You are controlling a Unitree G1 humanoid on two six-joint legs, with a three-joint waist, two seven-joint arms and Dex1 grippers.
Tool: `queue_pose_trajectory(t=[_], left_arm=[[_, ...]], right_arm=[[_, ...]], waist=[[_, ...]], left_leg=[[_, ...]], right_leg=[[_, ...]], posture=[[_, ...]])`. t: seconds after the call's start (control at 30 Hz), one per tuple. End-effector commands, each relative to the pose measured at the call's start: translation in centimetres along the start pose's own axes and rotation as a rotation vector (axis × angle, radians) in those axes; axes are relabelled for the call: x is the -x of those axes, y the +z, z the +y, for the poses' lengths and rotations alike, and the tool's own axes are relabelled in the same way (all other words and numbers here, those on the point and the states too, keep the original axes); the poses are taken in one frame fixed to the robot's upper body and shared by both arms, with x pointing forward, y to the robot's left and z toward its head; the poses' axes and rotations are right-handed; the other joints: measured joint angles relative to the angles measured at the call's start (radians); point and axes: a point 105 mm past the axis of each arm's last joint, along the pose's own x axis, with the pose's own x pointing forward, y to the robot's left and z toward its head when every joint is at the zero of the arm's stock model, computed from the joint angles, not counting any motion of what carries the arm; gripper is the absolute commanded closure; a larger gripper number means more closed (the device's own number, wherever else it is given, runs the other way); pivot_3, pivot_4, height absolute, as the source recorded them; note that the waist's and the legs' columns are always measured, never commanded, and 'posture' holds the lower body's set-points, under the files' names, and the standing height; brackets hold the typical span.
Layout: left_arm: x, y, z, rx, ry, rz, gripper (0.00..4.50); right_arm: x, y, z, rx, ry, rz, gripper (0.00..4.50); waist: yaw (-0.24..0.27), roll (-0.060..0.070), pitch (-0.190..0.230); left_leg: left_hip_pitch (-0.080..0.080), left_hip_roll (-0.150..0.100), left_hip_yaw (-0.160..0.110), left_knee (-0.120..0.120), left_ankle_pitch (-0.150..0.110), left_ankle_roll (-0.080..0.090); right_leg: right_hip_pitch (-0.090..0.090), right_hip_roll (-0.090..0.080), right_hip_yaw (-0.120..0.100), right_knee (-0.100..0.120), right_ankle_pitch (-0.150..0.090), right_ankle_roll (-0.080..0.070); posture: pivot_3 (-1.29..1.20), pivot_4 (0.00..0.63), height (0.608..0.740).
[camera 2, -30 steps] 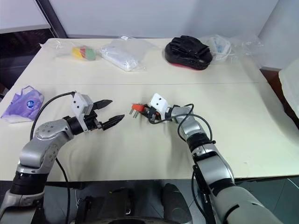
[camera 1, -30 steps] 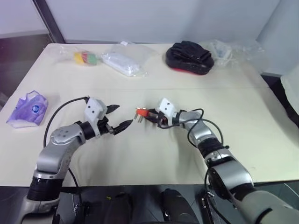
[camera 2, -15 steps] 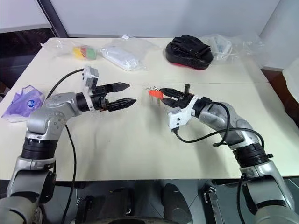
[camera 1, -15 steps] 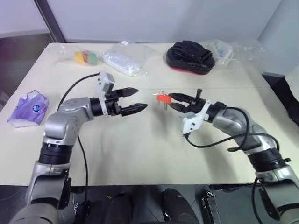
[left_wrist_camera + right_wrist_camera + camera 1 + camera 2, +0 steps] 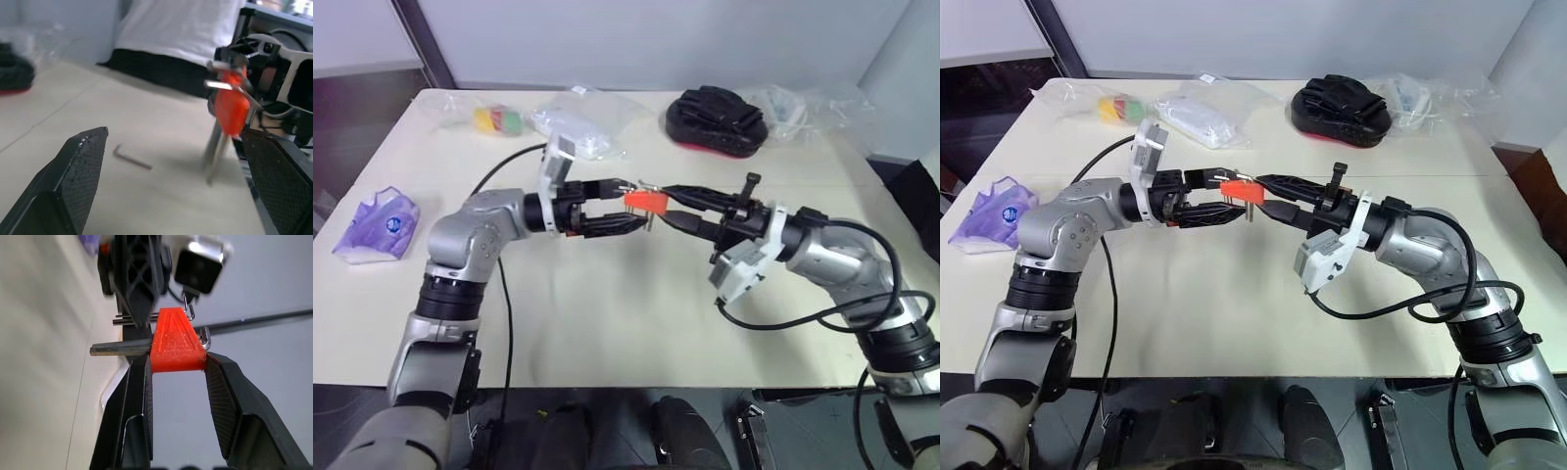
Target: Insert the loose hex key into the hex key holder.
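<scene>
Right hand (image 5: 1255, 197) clamps hex key holder (image 5: 1240, 189) mid-table; left hand (image 5: 1230, 199) gapes beside it.

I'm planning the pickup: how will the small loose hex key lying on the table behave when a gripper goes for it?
The loose hex key is a thin metal rod lying flat on the table, so it probably stays stiff but sits too low for thick fingers. Its bent end likely stops it rolling. It looks light, so a nudge may slide it.

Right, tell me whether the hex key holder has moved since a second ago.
Yes. The hex key holder, clamped in the right end effector, has risen off the table and shifted toward the black pouch.
</scene>
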Motion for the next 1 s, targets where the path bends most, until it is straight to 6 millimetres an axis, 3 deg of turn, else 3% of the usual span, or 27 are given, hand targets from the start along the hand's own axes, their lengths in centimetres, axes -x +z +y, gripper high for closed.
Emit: queue_pose_trajectory(t=[0.03,0.43,0.53,0.77,1.0], left_arm=[[-0.9,1.4,-0.7,-0.053,-0.055,-0.029,0.0],[-1.4,1.9,-1.4,-0.023,-0.09,-0.066,0.0],[-1.3,1.7,-1.4,-0.018,-0.089,-0.063,0.78],[-1.0,0.8,-1.2,0.006,-0.081,-0.037,4.44],[-1.3,0.6,-1.2,0.006,-0.082,-0.03,4.48]], right_arm=[[0.2,0.6,-1.6,0.027,-0.038,-0.029,3.53],[0.2,0.2,-1.4,0.011,-0.006,-0.029,3.53],[0.1,0.2,-1.4,0.009,-0.002,-0.03,3.53],[0.1,0.1,-1.5,0.01,-0.001,-0.031,3.53],[0.1,0.2,-1.4,0.018,0.011,-0.03,3.53]], waist=[[0.0,0.0,0.0],[0.0,0.0,0.0],[0.0,0.0,0.0],[0.0,0.0,0.0],[0.0,0.0,0.0]], left_leg=[[0.0,0.0,0.0,0.0,0.0,0.0],[0.0,0.0,0.0,0.0,0.0,0.0],[0.0,0.0,0.0,0.0,0.0,0.0],[0.0,0.0,0.0,0.001,0.0,0.0],[0.0,0.0,0.0,0.001,0.0,0.0]], right_leg=[[0.0,0.0,0.0,0.0,0.0,0.0],[0.0,0.0,0.0,0.0,0.0,0.0],[0.0,0.0,0.0,0.0,0.0,0.0],[0.0,0.0,0.0,0.0,0.0,0.0],[0.0,0.0,0.0,0.0,0.0,0.0]], posture=[[0.0,0.15,0.74],[0.0,0.15,0.74],[0.0,0.15,0.74],[0.0,0.15,0.74],[0.0,0.15,0.74]])
